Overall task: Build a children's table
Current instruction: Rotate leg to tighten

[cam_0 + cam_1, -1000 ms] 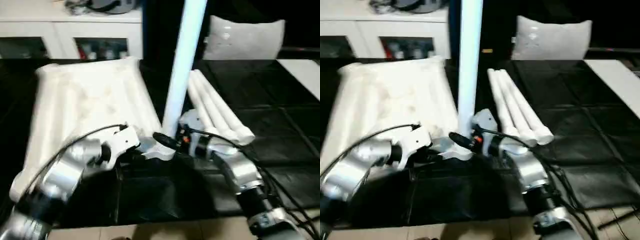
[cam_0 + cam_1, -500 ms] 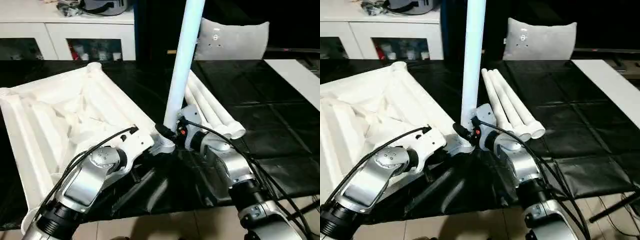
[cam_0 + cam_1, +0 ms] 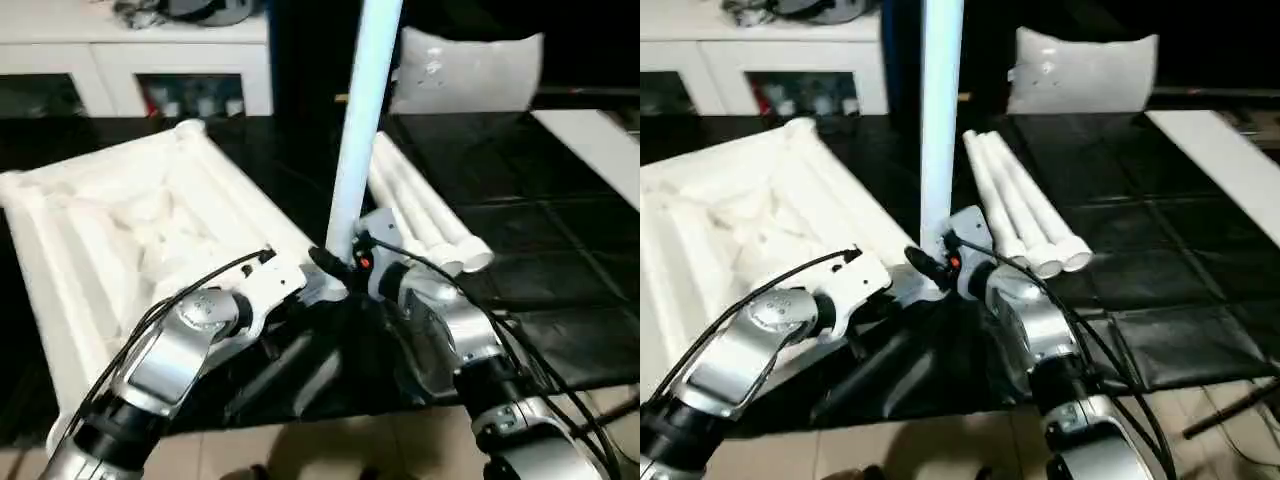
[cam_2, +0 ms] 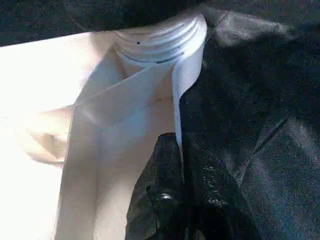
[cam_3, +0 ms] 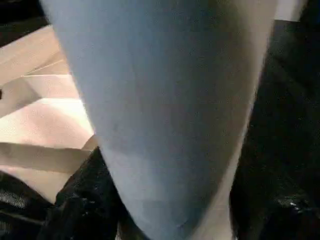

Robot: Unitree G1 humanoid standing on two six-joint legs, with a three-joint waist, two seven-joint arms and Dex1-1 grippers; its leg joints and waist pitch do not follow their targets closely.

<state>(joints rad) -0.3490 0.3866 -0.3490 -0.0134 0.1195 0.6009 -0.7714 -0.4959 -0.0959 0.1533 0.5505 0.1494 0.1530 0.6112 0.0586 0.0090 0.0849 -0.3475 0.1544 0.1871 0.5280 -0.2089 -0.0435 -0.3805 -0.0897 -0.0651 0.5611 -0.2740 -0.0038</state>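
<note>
The children's table top (image 3: pixel 130 220) lies upside down on the black mat, ribbed underside up. One white leg (image 3: pixel 360 120) stands upright in its near right corner socket (image 4: pixel 160 35). My left gripper (image 4: pixel 177 140) is shut on the thin rim wall of the top, just beside that socket. My right gripper (image 3: pixel 345 268) sits at the foot of the upright leg (image 5: pixel 165 110), which runs through it. Three more legs (image 3: pixel 1020 210) lie side by side on the mat to the right of the standing one.
A white cabinet with glass doors (image 3: pixel 130 60) stands at the back left. A pale cushion (image 3: pixel 465 70) is at the back, and a flat white board (image 3: pixel 595 140) at the far right. The black mat (image 3: pixel 540 220) ends at a tiled floor (image 3: pixel 330 450) in front.
The whole picture has shifted with the head. The leg stays upright in the socket and both grippers stay where they were.
</note>
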